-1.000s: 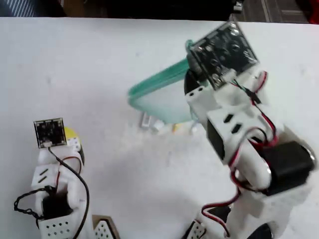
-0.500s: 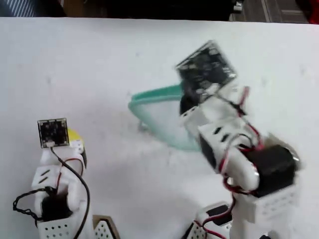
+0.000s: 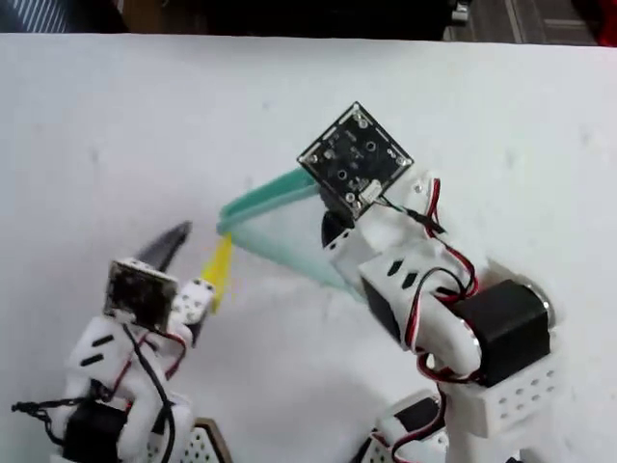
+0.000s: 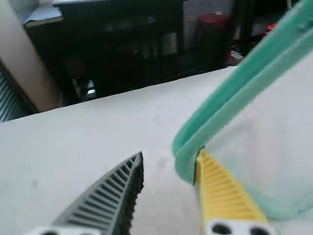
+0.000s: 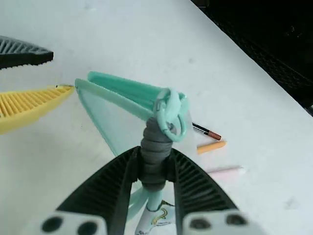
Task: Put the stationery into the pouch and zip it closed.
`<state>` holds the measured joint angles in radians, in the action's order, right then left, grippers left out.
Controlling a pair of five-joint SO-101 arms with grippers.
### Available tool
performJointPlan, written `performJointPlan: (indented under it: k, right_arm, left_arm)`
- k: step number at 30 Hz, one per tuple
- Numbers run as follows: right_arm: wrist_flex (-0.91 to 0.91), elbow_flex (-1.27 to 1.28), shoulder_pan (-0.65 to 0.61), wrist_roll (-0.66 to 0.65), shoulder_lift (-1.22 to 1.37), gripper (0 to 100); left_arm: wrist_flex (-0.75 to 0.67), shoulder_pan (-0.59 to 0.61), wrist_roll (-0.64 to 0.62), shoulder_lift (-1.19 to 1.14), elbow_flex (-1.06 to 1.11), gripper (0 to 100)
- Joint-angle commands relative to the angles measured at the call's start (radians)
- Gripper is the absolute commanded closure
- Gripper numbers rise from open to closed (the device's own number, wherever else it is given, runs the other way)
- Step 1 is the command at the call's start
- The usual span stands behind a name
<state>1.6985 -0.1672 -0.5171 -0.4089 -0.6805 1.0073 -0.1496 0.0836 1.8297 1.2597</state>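
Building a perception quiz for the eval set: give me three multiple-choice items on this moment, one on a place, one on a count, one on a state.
1. Where is the yellow jaw of the left gripper?
A. at the corner of the clear pouch with teal zip edge
B. inside the pouch
C. over bare table, far from the pouch

2. How many loose stationery pieces lie on the white table outside the pouch?
A. one
B. four
C. six

3. The right gripper is:
A. open
B. shut on the grey ribbed zip pull
C. shut on a pen

1 A: its tip sits at the teal edge's end.
2 B: a dark pencil, an orange stick, a pink stick, a white printed piece.
3 B: the black jaws clamp the pull.
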Motion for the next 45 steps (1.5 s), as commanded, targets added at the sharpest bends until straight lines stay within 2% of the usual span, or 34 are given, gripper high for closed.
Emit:
performJointPlan:
  k: [1,8,13,20,27,34,37,40,45]
  right_arm:
    - [0.021,-0.003,-0.004,-0.002,-0.073,98.2]
    - [0.022,0.034,-0.012,-0.003,-0.245,98.2]
    - [0.022,0.180,-0.159,-0.003,-0.317,98.2]
    - [0.018,0.221,-0.226,-0.011,-0.338,98.2]
    - [0.001,0.215,-0.334,-0.011,-0.271,98.2]
    - [-0.001,0.049,-0.334,-0.011,-0.312,98.2]
    - [-0.001,0.051,-0.306,-0.011,-0.305,98.2]
    - [-0.008,0.094,-0.265,-0.011,-0.297,98.2]
    - [-0.062,0.227,-0.242,-0.011,-0.303,98.2]
  left_arm:
    - [-0.003,-0.170,-0.021,-0.015,-0.031,82]
    - [-0.282,-0.200,-0.100,-0.016,0.118,82]
    - [-0.425,-0.193,-0.095,-0.166,0.068,85]
    - [-0.448,-0.228,-0.121,-0.576,-0.077,85]
    - [-0.520,-0.311,-0.124,-0.641,-0.196,86]
    - [-0.442,-0.317,-0.127,-0.633,-0.206,86]
    - [-0.330,-0.297,-0.175,-0.584,-0.206,85]
    - [-0.204,-0.232,-0.173,-0.453,-0.207,85]
    - [0.006,-0.099,-0.092,-0.150,-0.201,79]
